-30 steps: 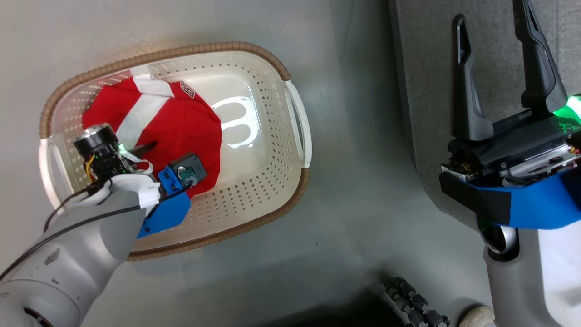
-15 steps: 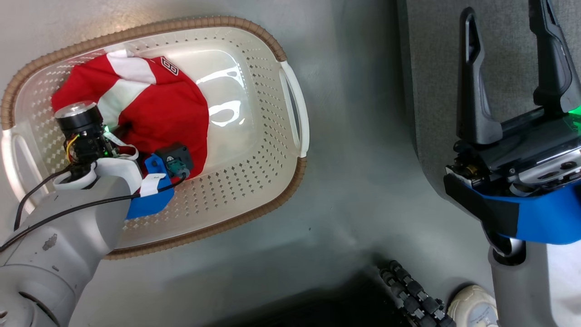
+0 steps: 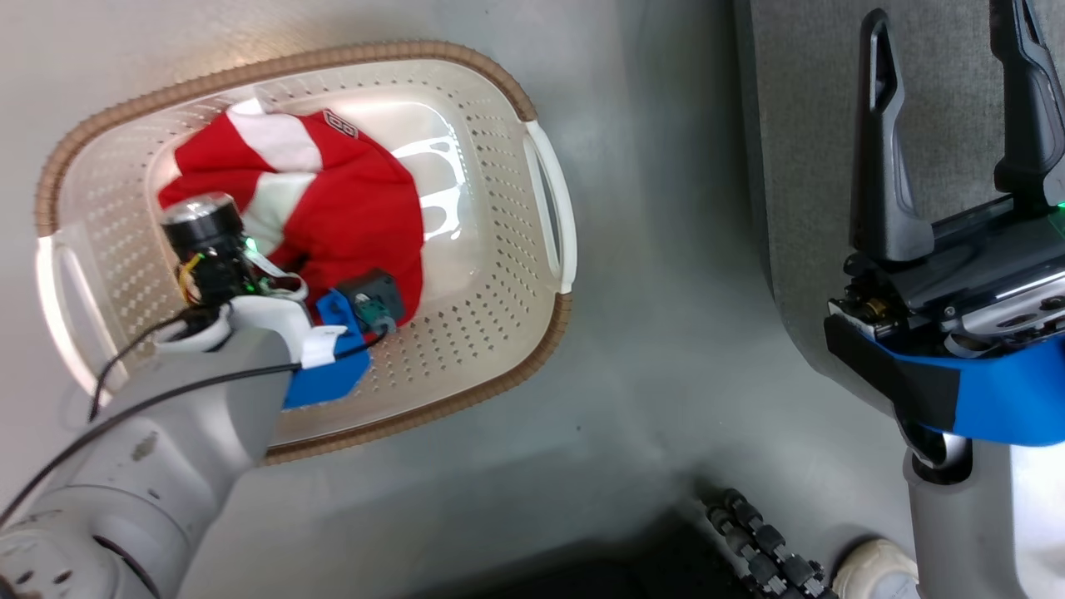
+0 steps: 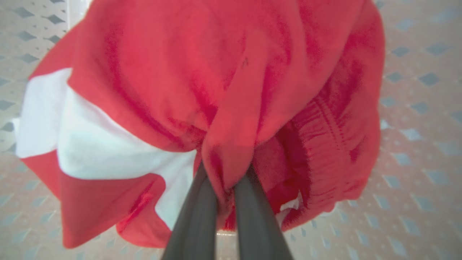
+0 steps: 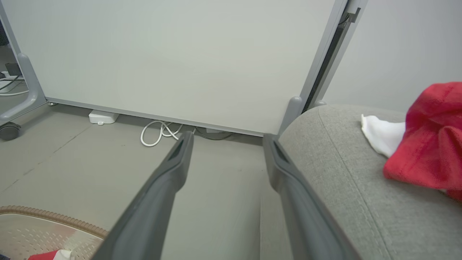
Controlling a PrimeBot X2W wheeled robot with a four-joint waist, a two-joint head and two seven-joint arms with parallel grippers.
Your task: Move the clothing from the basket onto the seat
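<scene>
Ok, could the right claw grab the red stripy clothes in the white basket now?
Probably not easily. The right claw hangs open by the grey fabric sofa seat, off to the side of the cream plastic basket, and the left claw is shut on the red and white fabric garment inside it.

Pale grey panel wall (image 5: 173, 54) ahead of the right gripper (image 5: 227, 137), looped white cable (image 5: 158, 133) on the grey floor (image 5: 72, 162) just beyond it, small white box (image 5: 103, 117) further left.
</scene>
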